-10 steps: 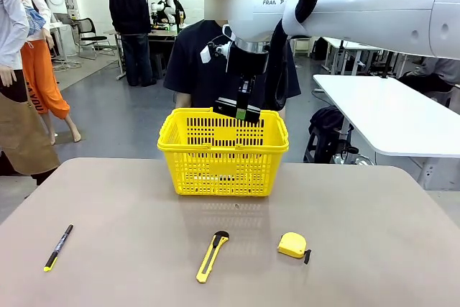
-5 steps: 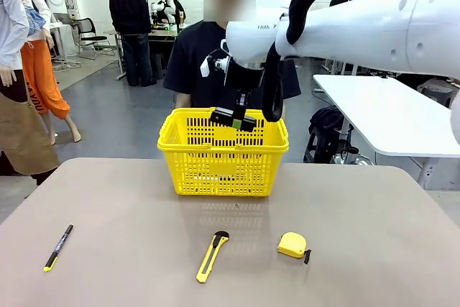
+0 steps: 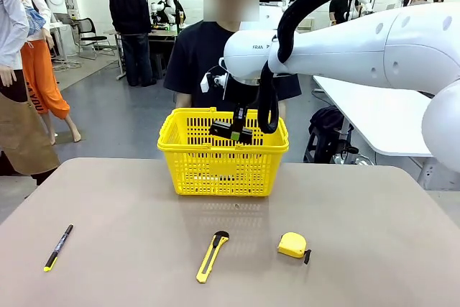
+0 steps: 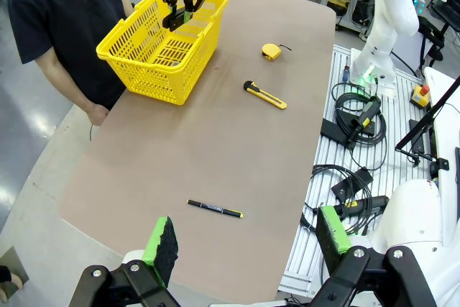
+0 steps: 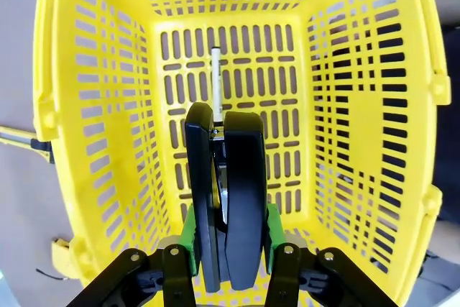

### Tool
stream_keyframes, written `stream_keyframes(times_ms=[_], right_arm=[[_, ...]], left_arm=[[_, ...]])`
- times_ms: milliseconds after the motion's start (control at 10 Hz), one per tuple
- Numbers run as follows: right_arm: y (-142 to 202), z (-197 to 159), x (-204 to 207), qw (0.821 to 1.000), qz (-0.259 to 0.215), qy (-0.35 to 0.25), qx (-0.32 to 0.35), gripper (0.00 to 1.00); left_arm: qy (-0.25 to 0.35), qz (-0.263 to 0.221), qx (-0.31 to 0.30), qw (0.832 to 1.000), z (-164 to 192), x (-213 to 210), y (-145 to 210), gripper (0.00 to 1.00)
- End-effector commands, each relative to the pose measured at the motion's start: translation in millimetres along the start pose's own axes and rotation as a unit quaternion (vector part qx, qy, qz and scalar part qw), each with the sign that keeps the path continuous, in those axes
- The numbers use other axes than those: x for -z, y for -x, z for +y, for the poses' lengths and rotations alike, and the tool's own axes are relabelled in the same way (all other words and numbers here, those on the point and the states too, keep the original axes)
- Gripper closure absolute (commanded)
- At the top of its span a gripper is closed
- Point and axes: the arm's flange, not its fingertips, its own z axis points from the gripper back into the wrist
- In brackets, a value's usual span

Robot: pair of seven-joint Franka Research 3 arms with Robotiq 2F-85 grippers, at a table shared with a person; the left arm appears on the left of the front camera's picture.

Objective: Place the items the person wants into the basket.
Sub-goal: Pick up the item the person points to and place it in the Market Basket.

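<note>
My right gripper (image 3: 231, 133) is shut on the black stapler (image 5: 241, 177) and holds it just inside the rim of the yellow basket (image 3: 188, 154), above the basket's floor. The stapler lies roughly level between the green pads (image 5: 188, 241). A white marker (image 5: 215, 73) lies on the basket's floor. The small yellow tape measure (image 3: 292, 245) rests on the table near the front right. The person (image 3: 198, 62) in a dark T-shirt stands behind the basket. High above the table's near-left end, my left gripper (image 4: 246, 234) is open with nothing in it.
A yellow-and-black utility knife (image 3: 211, 256) lies at the front middle of the table, left of the tape measure. A thin black pen (image 3: 57, 247) lies near the front left. Cables and gear sit on a rack (image 4: 359, 149) beside the table.
The right arm has come down with the stapler, from above the basket's back rim to just inside it. Nothing on the table has moved.
</note>
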Motion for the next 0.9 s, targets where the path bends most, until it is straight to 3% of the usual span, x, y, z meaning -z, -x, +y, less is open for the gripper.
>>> stream_keyframes(times_ms=[0, 500, 600, 700, 800], right_arm=[[-9.8, -17.9, 4.6, 0.999, 0.010, -0.034, -0.015, 0.58], [-9.9, -18.5, 10.1, 0.998, 0.020, -0.052, -0.025, 0.58], [-10.0, -18.2, 10.3, 0.998, 0.019, -0.050, -0.028, 0.48], [-9.7, -17.8, 10.8, 0.998, 0.019, -0.051, -0.032, 0.45], [-9.2, -17.2, 11.0, 0.998, 0.020, -0.052, -0.035, 0.12]], left_arm=[[0.003, -0.008, 0.013, 1.000, -0.4, -1.6, 1.4, 0.00], [0.003, -0.008, 0.013, 1.000, -0.4, -1.6, 1.4, 0.00], [0.003, -0.008, 0.013, 1.000, -0.4, -1.6, 1.4, 0.00], [0.003, -0.008, 0.013, 1.000, -0.4, -1.6, 1.4, 0.00], [0.003, -0.008, 0.013, 1.000, -0.4, -1.6, 1.4, 0.00]])
